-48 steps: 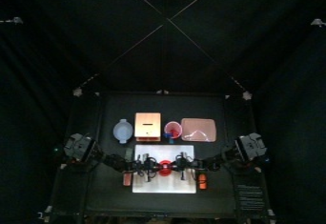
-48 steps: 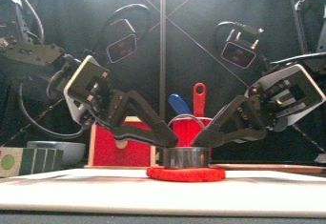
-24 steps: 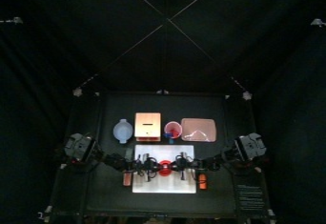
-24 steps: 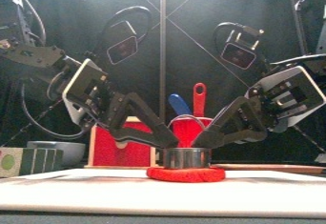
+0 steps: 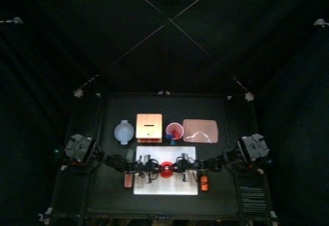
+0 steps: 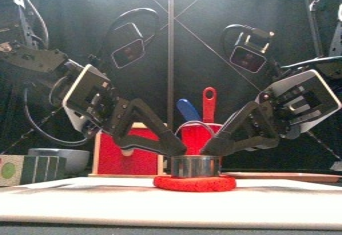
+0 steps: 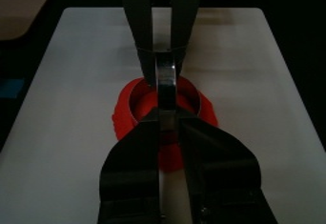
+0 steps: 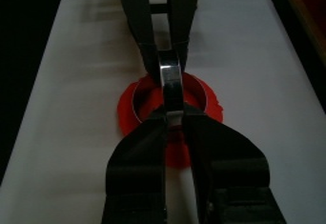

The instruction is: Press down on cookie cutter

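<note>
Two black arms meet over a round metal cookie cutter standing upright on a flat disc of red dough, which lies on a white board near the front edge of the black table, about midway between its left and right edges. The left gripper slants down from the left side and the right gripper from the right side, their tips coming together at the cutter's handle.

In the left wrist view, the left gripper has its jaws drawn close, only a thin slit between them, and they sit astride the cutter's thin metal handle. The right wrist view shows the same for the right gripper: jaws nearly together, straddling the handle of the cutter, the red dough spreading out around the ring on the white board.

Along the table's back edge, just behind the board, the top view shows a pale round bowl toward the left, an orange-and-white box beside it, a small red cup holding utensils, and a pinkish tray toward the right.
</note>
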`<action>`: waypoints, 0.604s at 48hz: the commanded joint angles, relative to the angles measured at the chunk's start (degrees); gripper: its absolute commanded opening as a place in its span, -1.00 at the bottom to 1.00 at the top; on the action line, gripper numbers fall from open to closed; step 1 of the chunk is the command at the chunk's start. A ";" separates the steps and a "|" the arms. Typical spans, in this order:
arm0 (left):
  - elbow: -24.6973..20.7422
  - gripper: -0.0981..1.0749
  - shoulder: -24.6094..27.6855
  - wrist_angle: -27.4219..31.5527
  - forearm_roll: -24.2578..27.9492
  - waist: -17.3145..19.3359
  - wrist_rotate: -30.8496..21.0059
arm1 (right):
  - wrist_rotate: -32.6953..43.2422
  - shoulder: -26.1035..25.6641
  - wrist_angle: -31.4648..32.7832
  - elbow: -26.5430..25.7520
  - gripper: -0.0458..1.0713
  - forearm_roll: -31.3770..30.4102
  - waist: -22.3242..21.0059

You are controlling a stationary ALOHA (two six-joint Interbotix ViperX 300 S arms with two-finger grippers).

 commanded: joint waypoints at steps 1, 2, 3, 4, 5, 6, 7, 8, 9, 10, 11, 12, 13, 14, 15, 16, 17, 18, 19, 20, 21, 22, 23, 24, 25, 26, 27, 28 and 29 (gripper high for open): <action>3.43 -0.08 2.55 4.04 0.09 -0.62 -0.18 | -0.26 1.32 2.37 -0.18 -0.18 0.00 -0.70; 3.43 -0.08 2.46 4.04 0.09 -0.62 -0.18 | -0.26 1.14 2.37 -0.18 -0.18 0.00 -0.70; 3.43 -0.08 2.46 4.04 0.09 -0.53 -0.18 | -0.26 1.32 2.29 -0.18 -0.18 0.00 -0.70; 3.43 -0.08 2.55 4.04 0.09 -0.62 -0.18 | -0.26 1.32 2.37 -0.18 -0.18 0.00 -0.70; 3.43 -0.08 2.46 4.04 0.09 -0.53 -0.18 | -0.26 1.14 2.37 -0.18 -0.18 0.00 -0.70; 3.43 -0.08 2.46 4.04 0.09 -0.53 -0.18 | -0.18 1.14 2.46 -0.18 -0.18 0.00 -0.70; 3.43 -0.08 2.46 4.04 0.09 -0.62 -0.18 | -0.09 1.14 2.46 -0.18 -0.18 0.00 -0.70; 3.43 -0.08 2.37 4.04 0.09 -0.62 -0.18 | -0.09 1.14 2.46 -0.26 -0.18 0.00 -0.70; 3.43 -0.08 2.29 4.04 0.09 -0.62 -0.18 | -0.18 1.14 2.46 -0.26 -0.18 0.00 -0.70; 3.43 -0.08 2.20 4.04 0.09 -0.53 -0.09 | -0.18 1.05 2.55 -0.35 -0.18 0.00 -0.70; 3.34 -0.08 2.11 4.04 0.09 -0.62 -0.09 | -0.26 1.05 2.64 -0.35 -0.18 0.00 -0.70; 3.34 -0.08 2.02 4.04 0.09 -0.53 -0.09 | -0.26 1.05 2.81 -0.35 -0.18 -0.09 -0.70; 3.25 -0.08 1.85 4.04 0.18 -0.53 0.09 | -0.35 1.05 2.90 -0.44 -0.17 -0.09 -0.70; 3.16 -0.08 1.67 4.04 0.26 -0.53 0.09 | -0.35 0.97 3.16 -0.44 -0.17 -0.09 -0.70; 3.08 -0.08 1.49 4.04 0.44 -0.62 0.18 | -0.35 1.05 3.34 -0.53 -0.16 -0.18 -0.70; 2.99 -0.08 1.32 4.04 0.62 -0.62 0.26 | -0.26 0.97 3.60 -0.53 -0.15 -0.26 -0.70; 2.99 -0.08 1.14 4.04 0.79 -0.53 0.35 | -0.26 0.97 4.04 -0.62 -0.15 -0.44 -0.70; 2.99 -0.08 1.05 4.04 1.05 -0.53 0.44 | -0.26 0.88 4.13 -0.62 -0.15 -0.53 -0.70; 2.90 -0.07 0.88 4.04 1.23 -0.53 0.62 | -0.26 0.88 4.48 -0.70 -0.15 -0.62 -0.70; 2.90 -0.06 0.70 4.04 1.41 -0.53 0.79 | -0.26 0.79 4.57 -0.70 -0.14 -0.70 -0.70; 2.81 -0.06 0.53 4.04 1.58 -0.62 0.97 | -0.26 0.79 4.75 -0.70 -0.14 -0.88 -0.70; 2.72 -0.05 0.35 3.96 1.76 -0.53 1.05 | -0.26 0.70 4.75 -0.79 -0.14 -1.05 -0.70; 2.72 -0.05 0.09 3.96 1.85 -0.53 1.23 | -0.26 0.70 4.83 -0.79 -0.13 -1.23 -0.70; 2.64 -0.04 -0.18 4.04 1.85 -0.62 1.23 | -0.26 0.62 4.92 -0.79 -0.13 -1.32 -0.70; 2.55 -0.04 -0.44 3.96 1.85 -0.53 1.23 | -0.26 0.62 4.92 -0.88 -0.12 -1.49 -0.70; 2.46 -0.03 -0.62 3.96 1.85 -0.53 1.32 | -0.26 0.53 5.01 -0.88 -0.11 -1.67 -0.79; 2.37 -0.02 -0.79 3.96 1.93 -0.44 1.41 | -0.26 0.53 5.10 -0.88 -0.09 -1.85 -0.79; 2.37 -0.02 -1.05 3.96 1.93 -0.35 1.49 | -0.26 0.44 5.19 -0.88 -0.08 -1.93 -0.88; 2.29 -0.01 -1.32 3.96 1.93 -0.09 1.49 | -0.09 0.44 5.19 -0.97 -0.06 -1.93 -0.97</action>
